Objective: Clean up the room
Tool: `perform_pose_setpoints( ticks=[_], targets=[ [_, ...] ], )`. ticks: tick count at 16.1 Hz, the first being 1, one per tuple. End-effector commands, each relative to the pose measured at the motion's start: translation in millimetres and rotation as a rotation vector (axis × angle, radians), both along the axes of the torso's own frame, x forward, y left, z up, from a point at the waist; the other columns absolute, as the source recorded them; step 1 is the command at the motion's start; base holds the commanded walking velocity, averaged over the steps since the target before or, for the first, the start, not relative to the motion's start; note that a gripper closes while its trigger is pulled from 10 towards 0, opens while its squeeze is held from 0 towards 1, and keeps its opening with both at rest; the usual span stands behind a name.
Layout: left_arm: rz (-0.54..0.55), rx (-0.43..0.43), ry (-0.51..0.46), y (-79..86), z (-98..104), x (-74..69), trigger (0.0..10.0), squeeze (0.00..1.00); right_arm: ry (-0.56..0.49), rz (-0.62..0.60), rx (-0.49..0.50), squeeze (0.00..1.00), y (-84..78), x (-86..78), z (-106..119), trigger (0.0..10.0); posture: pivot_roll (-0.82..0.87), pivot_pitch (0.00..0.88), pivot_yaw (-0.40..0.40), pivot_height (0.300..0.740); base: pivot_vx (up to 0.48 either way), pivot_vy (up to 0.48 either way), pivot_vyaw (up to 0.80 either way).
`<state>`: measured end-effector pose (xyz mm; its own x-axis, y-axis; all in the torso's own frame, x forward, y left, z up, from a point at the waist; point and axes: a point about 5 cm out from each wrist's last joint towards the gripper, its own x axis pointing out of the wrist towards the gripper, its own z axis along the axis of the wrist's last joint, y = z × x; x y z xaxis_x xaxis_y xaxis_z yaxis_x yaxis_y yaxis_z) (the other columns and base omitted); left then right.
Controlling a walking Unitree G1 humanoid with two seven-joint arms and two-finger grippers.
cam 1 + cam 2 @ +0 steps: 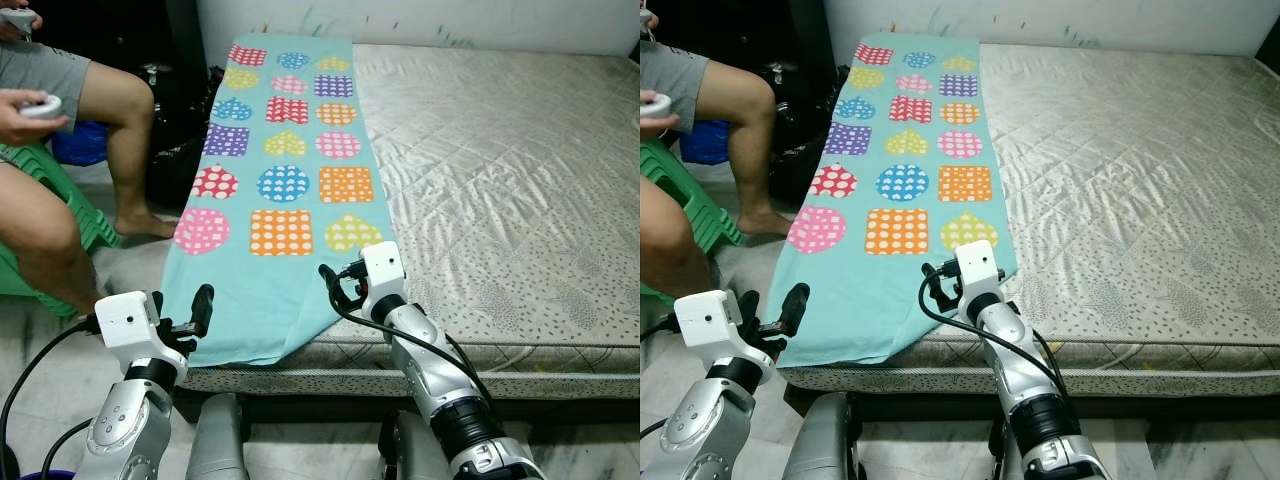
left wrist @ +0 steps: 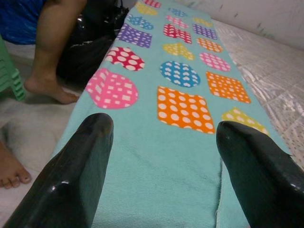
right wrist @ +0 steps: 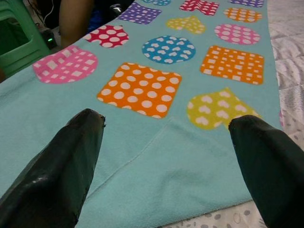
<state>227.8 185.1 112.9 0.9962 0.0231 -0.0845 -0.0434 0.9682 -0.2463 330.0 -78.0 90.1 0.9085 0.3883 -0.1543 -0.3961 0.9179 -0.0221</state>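
Bed mattress (image 1: 500, 180) carries a patterned blanket (image 1: 280, 170), directly ahead of both end effectors. Left end effector (image 2: 161, 156) and right end effector (image 3: 166, 156) gape wide, empty. Blanket likely soft, light; grip near hem corners.

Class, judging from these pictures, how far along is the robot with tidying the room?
Done: nothing obvious; the blanket lies spread flat along the mattress. In hand: the left gripper and right gripper, both open, hover at its near edge. Left: grasping and folding it.
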Motion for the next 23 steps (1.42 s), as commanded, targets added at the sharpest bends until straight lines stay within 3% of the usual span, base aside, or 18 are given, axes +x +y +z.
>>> perform_pose_setpoints(
  ticks=[1, 3, 4, 6, 8, 12, 13, 14, 16, 17, 18, 19, 21, 23],
  targets=[
    [0.000, 0.010, 0.002, 0.8, 2, -0.9, 10.0, 0.00, -0.007, -0.002, 0.000, 0.00, 0.8, 1.9, 3, 10.0, 0.12, 0.120, -0.044, 0.596, 0.000, 0.000, 0.00],
    [0.000, 0.010, 0.002, 0.8, 2, -0.9, 10.0, 0.00, -0.007, -0.002, 0.000, 0.00, 0.8, 1.9, 3, 10.0, 0.12, 0.120, -0.044, 0.596, 0.000, 0.000, 0.00],
    [-0.006, 0.017, 0.019, -4.5, 9, -16.6, 10.0, 0.00, -0.025, -0.059, 0.037, 0.00, -2.2, 11.0, 6, 10.0, 0.16, 0.293, -0.053, 0.596, 0.000, 0.000, 0.00],
    [-0.006, 0.019, 0.026, -10.8, 17, -33.0, 10.0, 0.00, -0.079, -0.143, 0.088, 0.00, -16.5, 19.9, 18, 10.0, 0.15, 0.262, -0.064, 0.596, 0.000, 0.000, 0.00],
    [0.005, 0.013, -0.004, -11.1, 18, -23.8, 10.0, 0.00, -0.087, -0.159, 0.081, 0.00, -24.2, 22.8, 21, 10.0, 0.14, 0.234, -0.071, 0.596, 0.000, 0.000, 0.00],
    [0.002, 0.014, -0.005, -11.4, 21, -21.7, 10.0, 0.00, -0.098, -0.141, 0.063, 0.00, -18.7, 27.2, 21, 10.0, 0.13, 0.219, -0.077, 0.596, 0.000, 0.000, 0.00],
    [0.004, 0.015, -0.001, -11.6, 22, -23.4, 10.0, 0.00, -0.092, -0.133, 0.045, 0.08, -17.2, 26.8, 17, 10.0, 0.14, 0.226, -0.077, 0.596, 0.000, 0.000, 0.00],
    [0.009, 0.014, 0.003, -12.0, 22, -26.3, 10.0, 0.00, -0.072, -0.131, 0.016, 0.05, -15.4, 26.2, 11, 10.0, 0.15, 0.238, -0.076, 0.596, 0.000, 0.000, 0.00],
    [0.011, 0.016, 0.020, -13.4, 23, -36.2, 10.0, 0.00, -0.043, -0.134, -0.011, 0.07, -12.2, 26.7, 4, 10.0, 0.17, 0.279, -0.077, 0.596, 0.000, 0.000, 0.00],
    [0.015, 0.018, 0.032, -13.0, 23, -40.8, 10.0, 0.00, -0.042, -0.129, -0.021, 0.13, -10.3, 26.7, 3, 10.0, 0.18, 0.293, -0.077, 0.596, 0.000, 0.000, 0.00],
    [0.023, 0.018, 0.044, -11.9, 22, -43.4, 10.0, 0.00, -0.036, -0.124, -0.029, 0.69, -8.2, 26.7, 2, 10.0, 0.18, 0.310, -0.076, 0.596, 0.000, 0.000, 0.00],
    [0.029, 0.017, 0.054, -12.0, 23, -49.1, 10.0, 0.00, -0.034, -0.119, -0.034, 0.82, -6.8, 25.3, 0, 10.0, 0.19, 0.324, -0.077, 0.596, 0.000, 0.000, 0.00],
    [0.031, 0.010, 0.073, -15.5, 26, -58.1, 10.0, 0.00, -0.022, -0.108, -0.035, 0.00, -3.6, 21.8, -6, 10.0, 0.20, 0.356, -0.073, 0.596, 0.000, 0.000, 0.00],
    [0.032, 0.004, 0.083, -17.0, 26, -59.8, 10.0, 0.00, -0.011, -0.083, -0.029, 0.00, 3.7, 19.6, -8, 10.0, 0.20, 0.372, -0.069, 0.596, 0.000, 0.000, 0.00]
  ],
)
